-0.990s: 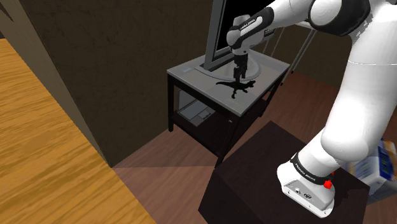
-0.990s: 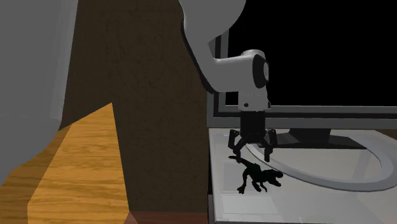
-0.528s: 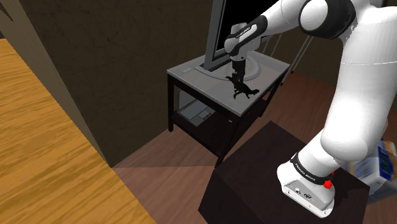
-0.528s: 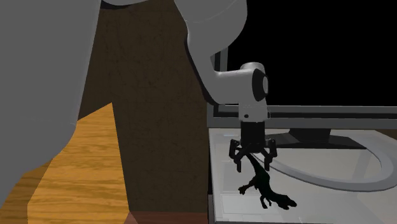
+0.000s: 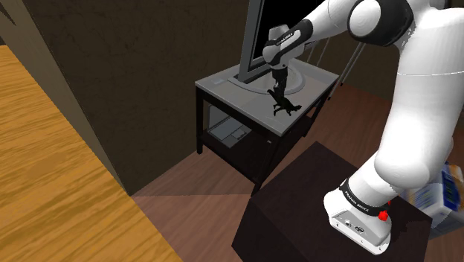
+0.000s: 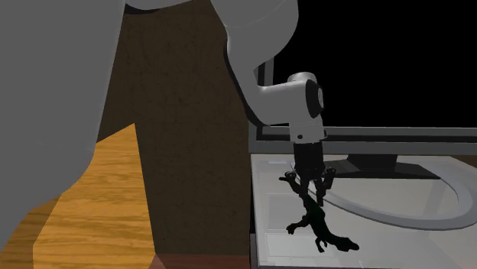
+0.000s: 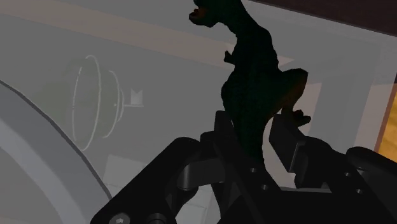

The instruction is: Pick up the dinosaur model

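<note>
The gripper (image 6: 309, 187) is clamped on the tail end of the dark dinosaur model (image 6: 315, 223), which dangles head-down below it, just over the grey bench (image 5: 223, 85) beside the monitor stand (image 6: 459, 200), probably because the narrow tail offered the jaws the easiest pinch.

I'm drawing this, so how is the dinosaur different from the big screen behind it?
The dinosaur is small; the screen is far bigger. The dinosaur hangs tilted, head downward, its tail end clasped in the pincer; the screen stands upright on the grey table. The dinosaur is bumpy with legs; the screen is flat. Both look dark.
</note>
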### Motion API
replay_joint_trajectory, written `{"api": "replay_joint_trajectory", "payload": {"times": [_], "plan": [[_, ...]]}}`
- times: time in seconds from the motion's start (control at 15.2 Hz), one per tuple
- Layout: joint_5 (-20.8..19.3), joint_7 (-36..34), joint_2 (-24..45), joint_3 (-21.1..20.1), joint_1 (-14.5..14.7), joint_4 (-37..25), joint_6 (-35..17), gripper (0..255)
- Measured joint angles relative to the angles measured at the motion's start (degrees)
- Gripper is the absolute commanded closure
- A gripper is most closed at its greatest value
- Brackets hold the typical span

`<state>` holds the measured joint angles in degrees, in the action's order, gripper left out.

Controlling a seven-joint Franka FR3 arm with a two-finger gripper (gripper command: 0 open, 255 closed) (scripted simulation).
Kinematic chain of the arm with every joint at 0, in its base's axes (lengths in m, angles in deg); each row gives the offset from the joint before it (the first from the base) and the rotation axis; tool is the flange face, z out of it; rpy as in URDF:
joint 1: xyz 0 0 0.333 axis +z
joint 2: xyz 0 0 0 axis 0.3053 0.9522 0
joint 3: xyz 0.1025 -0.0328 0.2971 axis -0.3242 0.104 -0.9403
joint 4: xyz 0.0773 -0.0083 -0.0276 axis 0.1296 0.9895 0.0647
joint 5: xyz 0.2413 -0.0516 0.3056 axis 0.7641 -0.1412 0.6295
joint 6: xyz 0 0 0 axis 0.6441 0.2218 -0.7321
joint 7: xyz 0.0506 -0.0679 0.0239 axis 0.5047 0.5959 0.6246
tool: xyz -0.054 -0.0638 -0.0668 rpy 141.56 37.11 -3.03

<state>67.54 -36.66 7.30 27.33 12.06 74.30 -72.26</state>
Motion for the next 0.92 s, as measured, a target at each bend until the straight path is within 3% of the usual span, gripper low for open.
{"api": "replay_joint_trajectory", "payload": {"times": [0.59,0.92], "plan": [[3.29,-0.45,-2.95,-1.49,-1.11,0.84,3.07,255],[3.24,-0.23,-4.93,-1.46,-0.89,0.09,6.30,255]]}}
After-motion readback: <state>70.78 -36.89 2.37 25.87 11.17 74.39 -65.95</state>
